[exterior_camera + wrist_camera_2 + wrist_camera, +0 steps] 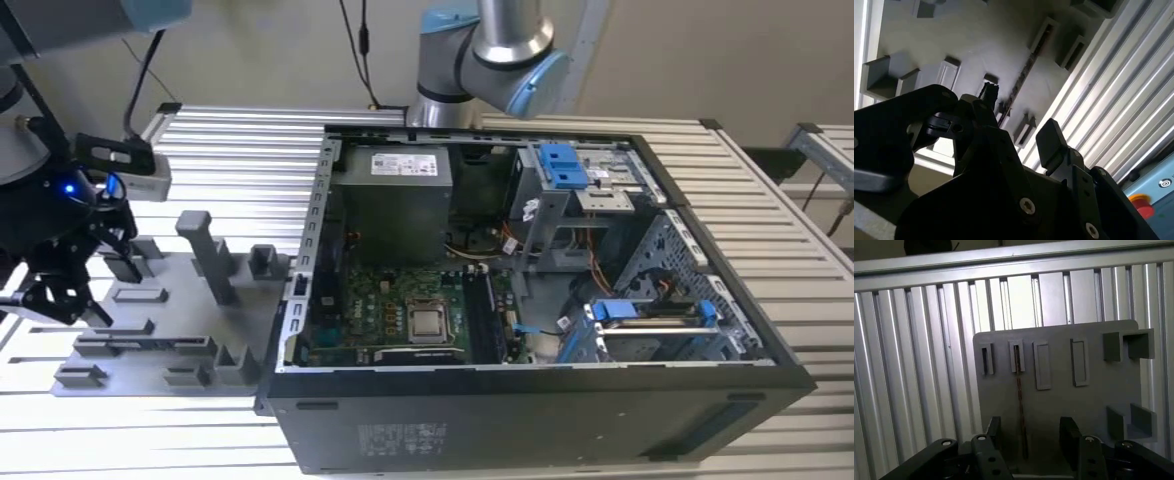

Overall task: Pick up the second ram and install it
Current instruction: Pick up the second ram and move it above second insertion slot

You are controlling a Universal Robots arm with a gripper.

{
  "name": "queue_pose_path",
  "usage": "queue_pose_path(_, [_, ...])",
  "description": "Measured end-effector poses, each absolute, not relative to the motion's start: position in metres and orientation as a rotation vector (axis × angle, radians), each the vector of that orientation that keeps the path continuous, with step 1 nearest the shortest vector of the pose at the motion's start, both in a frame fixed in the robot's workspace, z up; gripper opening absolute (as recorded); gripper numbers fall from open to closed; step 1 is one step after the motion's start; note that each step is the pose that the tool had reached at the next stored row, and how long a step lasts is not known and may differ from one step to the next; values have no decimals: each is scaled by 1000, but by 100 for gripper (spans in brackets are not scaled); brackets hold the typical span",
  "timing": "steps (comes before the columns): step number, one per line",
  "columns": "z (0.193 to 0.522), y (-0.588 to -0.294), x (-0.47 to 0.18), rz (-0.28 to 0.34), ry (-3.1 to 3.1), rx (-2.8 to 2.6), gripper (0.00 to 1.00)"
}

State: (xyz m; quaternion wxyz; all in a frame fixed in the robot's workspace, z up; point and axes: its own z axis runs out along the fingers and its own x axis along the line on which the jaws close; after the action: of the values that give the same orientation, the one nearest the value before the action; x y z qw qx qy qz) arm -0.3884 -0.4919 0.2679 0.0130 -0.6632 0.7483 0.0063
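Note:
The second ram [1020, 405] stands on its edge in the grey holder plate [1059, 410], seen as a thin brownish line running from a slot block toward the gripper. It also appears in the second wrist view as the ram [1024, 75], and in the exterior view as a dark strip, the ram [147, 344]. My gripper [1032, 437] hangs open above it, its two black fingers apart and the stick closer to one finger [994, 432]. Nothing is held. The gripper [54, 295] sits at the exterior view's far left, over the holder plate [160, 300].
An open computer case [534, 400] lies at the exterior view's right of the holder, with a motherboard [400, 310], long black slots [487, 315] and a grey power-supply box [394, 200]. A second arm [487, 50] stands behind the case. Ribbed aluminium table [914, 365] surrounds the holder.

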Motion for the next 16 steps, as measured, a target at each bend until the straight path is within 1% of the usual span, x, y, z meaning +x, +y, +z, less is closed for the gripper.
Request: queue_pose_path(16, [255, -491, -391, 16, 2326, -2068, 59])
